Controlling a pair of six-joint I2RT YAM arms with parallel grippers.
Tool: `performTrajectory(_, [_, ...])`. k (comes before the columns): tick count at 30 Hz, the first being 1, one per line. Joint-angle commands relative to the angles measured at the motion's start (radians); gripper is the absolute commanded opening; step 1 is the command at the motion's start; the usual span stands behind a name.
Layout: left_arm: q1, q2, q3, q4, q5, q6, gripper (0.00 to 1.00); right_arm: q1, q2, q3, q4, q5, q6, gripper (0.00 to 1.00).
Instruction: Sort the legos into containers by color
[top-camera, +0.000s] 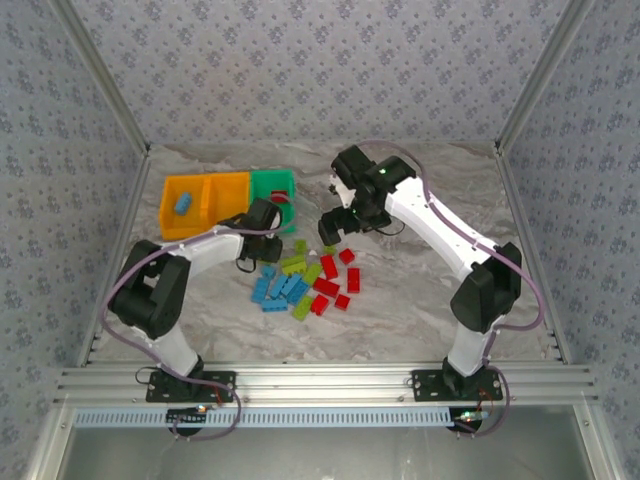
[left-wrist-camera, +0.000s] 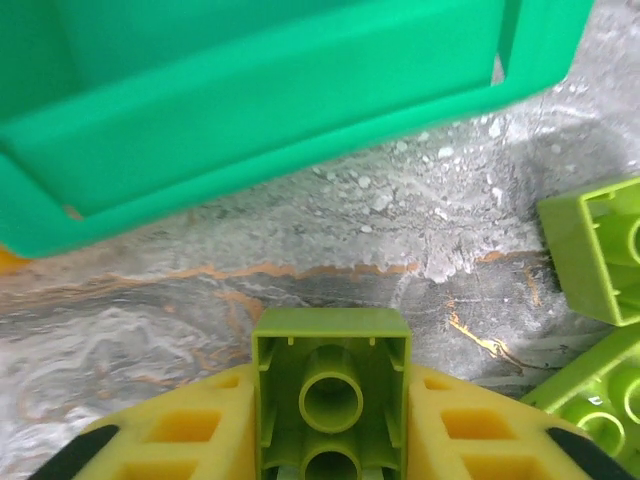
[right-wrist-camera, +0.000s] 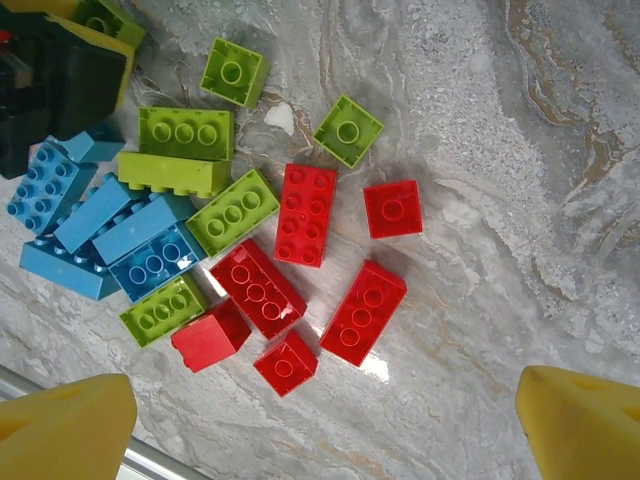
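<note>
The left jaws pinch a lime brick (left-wrist-camera: 330, 365) by its sides, with the green bin (left-wrist-camera: 250, 100) close at its twelve o'clock; it should clear a rim fully before release. The right jaws hang spread wide and empty over the red bricks (right-wrist-camera: 300, 215); the pile (top-camera: 305, 280) lies at the bin's five o'clock.

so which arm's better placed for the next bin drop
Left. The left gripper is shut on a lime green brick beside the green bin; the right gripper hangs open over the pile.
</note>
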Motion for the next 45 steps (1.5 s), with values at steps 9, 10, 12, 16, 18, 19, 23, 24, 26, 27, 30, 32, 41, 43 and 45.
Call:
performTrajectory(9, [0.091,-0.271,0.075,-0.003,-0.148,-0.047,0.25,-0.005,-0.130,-0.066,0.104,0.008,0.058,1.00])
performTrajectory(10, [0.117,-0.246,0.101,0.008,-0.159,-0.049,0.26,-0.005,-0.140,-0.076,0.125,0.018,0.071,1.00])
performTrajectory(12, [0.176,-0.155,0.174,0.025,-0.161,-0.055,0.26,-0.002,-0.177,-0.118,0.194,0.027,0.117,1.00])
performTrajectory(16, [0.245,0.031,0.308,0.022,-0.168,-0.055,0.26,0.036,-0.290,-0.283,0.419,-0.001,0.200,1.00])
performTrajectory(18, [0.269,0.097,0.362,0.030,-0.152,-0.055,0.26,0.060,-0.337,-0.348,0.502,0.034,0.226,1.00])
performTrajectory(19, [0.276,0.119,0.381,0.030,-0.144,-0.054,0.27,0.067,-0.349,-0.367,0.516,0.050,0.233,1.00])
performTrajectory(23, [0.299,0.178,0.450,0.017,-0.115,-0.047,0.39,0.103,-0.368,-0.418,0.524,0.110,0.252,1.00])
performTrajectory(24, [0.300,0.179,0.457,0.016,-0.110,-0.043,0.43,0.110,-0.369,-0.426,0.524,0.122,0.256,1.00])
performTrajectory(26, [0.301,0.171,0.460,0.010,-0.107,-0.038,0.47,0.116,-0.368,-0.435,0.524,0.139,0.272,1.00])
performTrajectory(27, [0.302,0.160,0.458,0.008,-0.105,-0.038,0.48,0.117,-0.367,-0.439,0.524,0.152,0.282,1.00])
performTrajectory(30, [0.302,0.105,0.441,-0.003,-0.082,-0.039,0.50,0.114,-0.354,-0.441,0.521,0.195,0.314,1.00])
performTrajectory(32, [0.299,0.041,0.424,-0.027,-0.044,-0.046,0.50,0.105,-0.336,-0.438,0.512,0.228,0.337,1.00])
performTrajectory(41, [0.077,-0.518,0.164,-0.151,0.079,0.076,0.50,0.066,-0.157,-0.443,0.540,0.213,0.335,0.92])
performTrajectory(43, [0.026,-0.621,0.138,-0.217,0.120,0.153,0.54,0.053,-0.103,-0.440,0.542,0.192,0.320,0.90])
performTrajectory(45, [-0.034,-0.716,0.125,-0.269,0.133,0.198,0.61,0.042,-0.052,-0.439,0.542,0.177,0.291,0.87])
